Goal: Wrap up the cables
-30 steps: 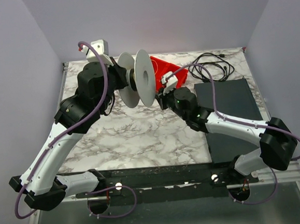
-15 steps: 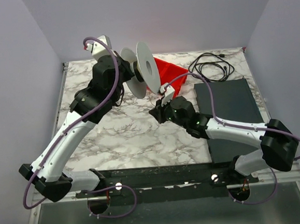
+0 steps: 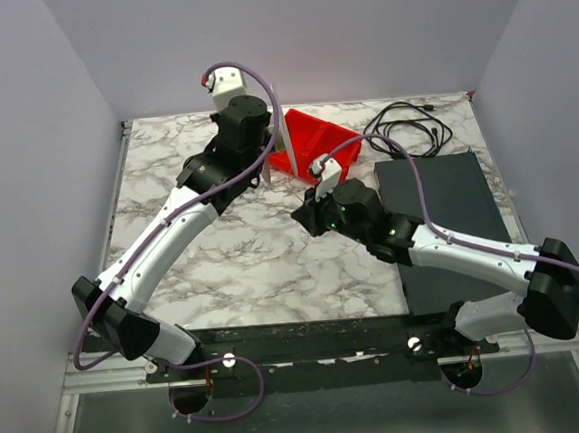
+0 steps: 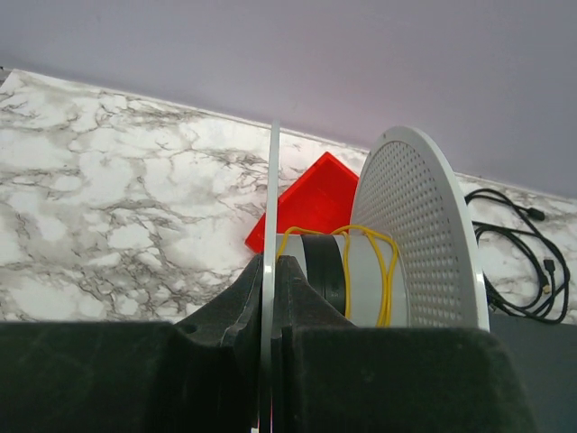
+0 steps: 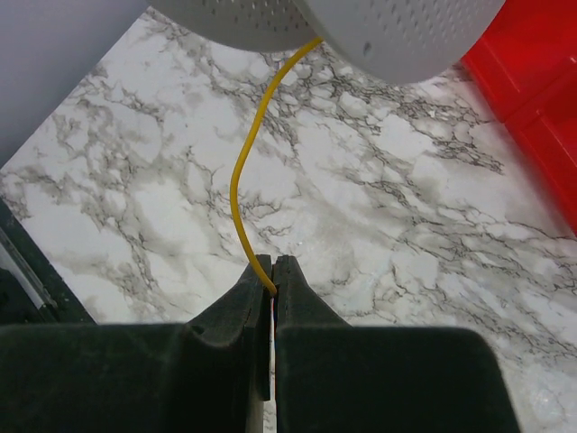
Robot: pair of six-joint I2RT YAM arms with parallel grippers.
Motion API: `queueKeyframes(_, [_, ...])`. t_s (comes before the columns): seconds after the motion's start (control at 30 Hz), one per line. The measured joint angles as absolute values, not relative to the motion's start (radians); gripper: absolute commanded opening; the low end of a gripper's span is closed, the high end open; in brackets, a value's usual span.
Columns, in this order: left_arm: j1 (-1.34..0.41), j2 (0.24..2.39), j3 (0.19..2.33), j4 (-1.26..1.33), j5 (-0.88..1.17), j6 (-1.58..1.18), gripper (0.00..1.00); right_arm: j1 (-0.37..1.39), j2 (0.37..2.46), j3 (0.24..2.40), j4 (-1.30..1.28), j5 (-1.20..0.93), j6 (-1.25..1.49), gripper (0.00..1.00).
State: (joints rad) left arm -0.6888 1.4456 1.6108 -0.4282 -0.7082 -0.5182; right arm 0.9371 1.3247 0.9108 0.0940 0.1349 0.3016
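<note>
Marble tabletop (image 5: 406, 225) below; thin yellow wire (image 5: 233, 185) drops from white perforated plastic spool (image 5: 397, 27) into right gripper (image 5: 273, 271), pinched tight; left gripper (image 4: 270, 269) clamps spool flange.

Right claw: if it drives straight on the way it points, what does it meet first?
Likely the bare marble table: the right claw, shut on the wire, seems angled down. The spool looks above that line, but depth is unclear.

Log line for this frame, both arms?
left gripper: shut on spool flange | right gripper: shut on yellow wire | wire: loose turns on hub
</note>
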Motion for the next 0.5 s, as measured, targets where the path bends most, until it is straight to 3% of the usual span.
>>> queueKeyframes(0.5, [-0.738,1.442,1.412,-0.327,-0.687,-0.319,0.00,0.940,1.324,1.140,-0.124,0.330,0.140,0.01])
